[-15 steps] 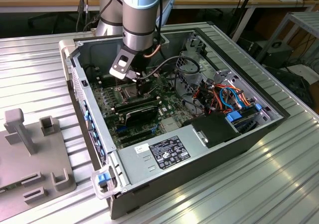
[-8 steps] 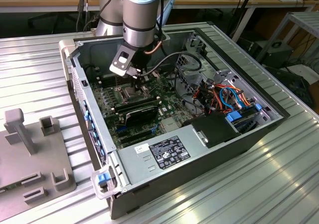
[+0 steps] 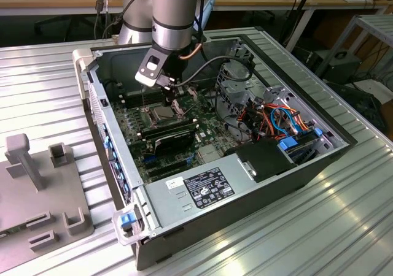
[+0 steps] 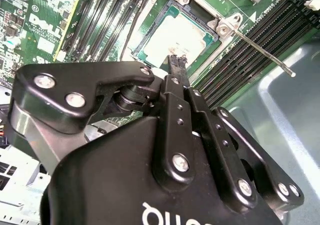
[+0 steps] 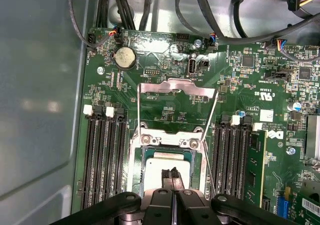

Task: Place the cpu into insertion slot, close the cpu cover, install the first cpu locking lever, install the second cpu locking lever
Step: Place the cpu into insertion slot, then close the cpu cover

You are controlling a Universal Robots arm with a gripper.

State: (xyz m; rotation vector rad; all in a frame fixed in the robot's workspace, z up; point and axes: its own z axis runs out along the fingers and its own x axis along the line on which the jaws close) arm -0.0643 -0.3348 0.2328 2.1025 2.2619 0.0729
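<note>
The closed, empty claw [image 5: 172,176] hovers over the chip [image 5: 157,164], eleven o'clock from the exterior view's power supply [image 3: 209,187]; the chip is probably light and fragile, best gripped by its edges.

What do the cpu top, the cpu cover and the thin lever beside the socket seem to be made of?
The cpu: probably metal, with a matte, pale silver-beige top that reflects softly and dully. The cpu cover: likely thin sheet steel, bright silver, with sharp glints along its edges. The lever: seemingly bare metal wire, slim and shiny grey.
</note>
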